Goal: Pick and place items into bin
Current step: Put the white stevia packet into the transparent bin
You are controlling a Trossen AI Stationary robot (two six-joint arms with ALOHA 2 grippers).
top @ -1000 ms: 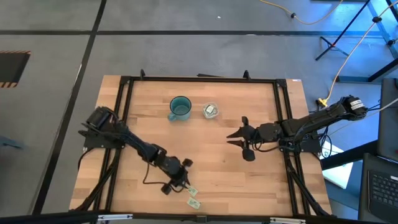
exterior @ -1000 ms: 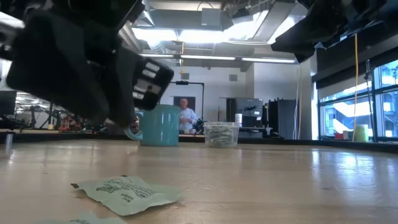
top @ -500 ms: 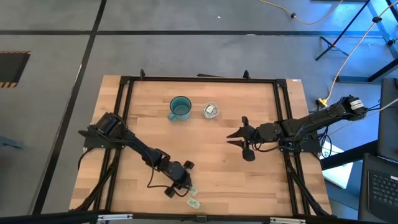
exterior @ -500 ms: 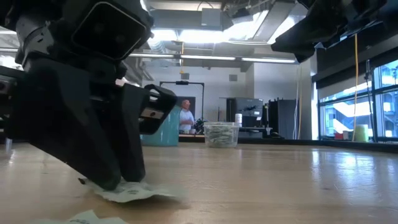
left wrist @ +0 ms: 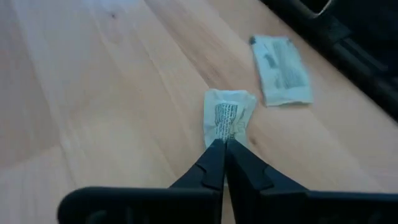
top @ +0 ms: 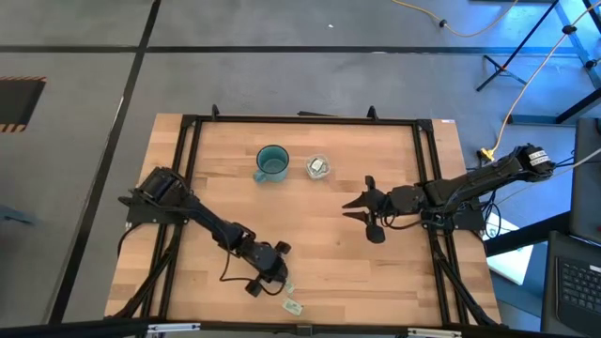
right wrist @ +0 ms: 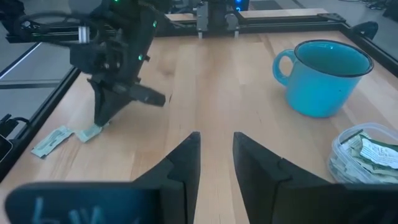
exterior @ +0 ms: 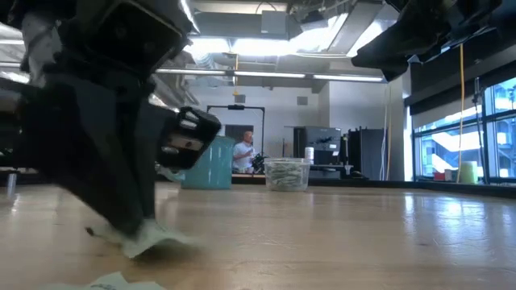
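Observation:
My left gripper (left wrist: 222, 144) is near the table's near edge, shut on a pale green packet (left wrist: 227, 114), which also shows in the low view (exterior: 142, 238). A second pale green packet (left wrist: 283, 68) lies flat just beyond it, closer to the near edge (top: 292, 305). The clear cup (top: 317, 168) stands right of the teal mug (top: 271, 163) at the far side and holds several packets (right wrist: 367, 152). My right gripper (right wrist: 216, 155) hovers open above the table's right half (top: 366, 212). My left gripper pinches the pale green packet by one short end (left wrist: 222, 137) between its two fingertips. The fingers slant down from above and lie along the packet's length. The packet's other end (left wrist: 231, 97) points away from the fingers, low over the wood; I cannot tell whether it rests there.
A dark frame rail (top: 180, 178) runs along the table's left side, and another (top: 427, 169) along its right. A cable (top: 230, 275) trails by the left gripper. Bare wood (top: 319, 244) lies between the grippers. A person (exterior: 243, 151) stands in the room far behind.
My left gripper has come down toward the near edge onto the packet that lay flat and has shut on its end. The packet is now crumpled at the gripped end and tipped up there. The second packet and my right arm have stayed where they were.

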